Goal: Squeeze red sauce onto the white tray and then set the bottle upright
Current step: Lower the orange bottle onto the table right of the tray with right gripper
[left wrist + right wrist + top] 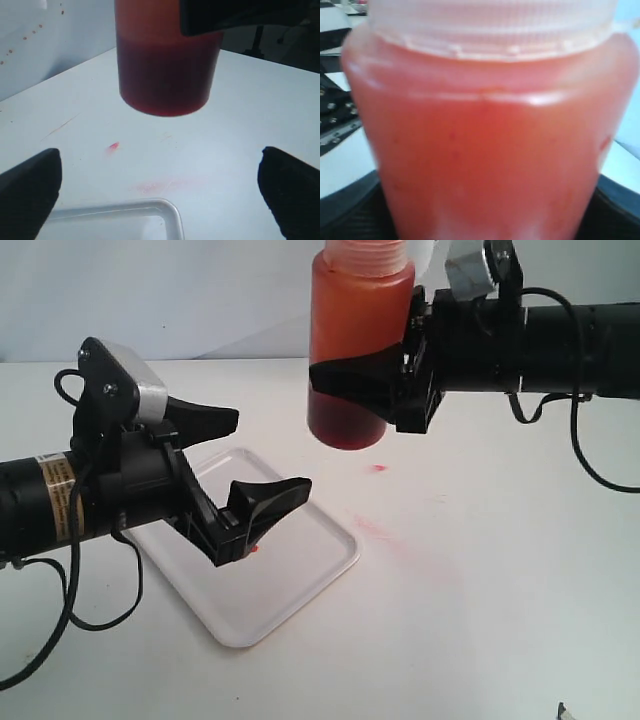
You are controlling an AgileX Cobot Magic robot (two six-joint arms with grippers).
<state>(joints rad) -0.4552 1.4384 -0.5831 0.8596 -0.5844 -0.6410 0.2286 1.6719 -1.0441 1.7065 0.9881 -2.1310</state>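
The bottle is translucent orange-red, deepening to dark red at its base, with a cloudy whitish ribbed cap. The tray is plain white and carries a tiny bright dot of red sauce. The table is white, marked by a small red spot and a faint pink smear. The left gripper and right gripper are black.

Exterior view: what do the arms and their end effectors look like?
The left arm and right arm: black tubes, looped black cables. The left end effector and right end effector: black curved tapering fingers, silver wrist housings. Yellowish label on left arm.
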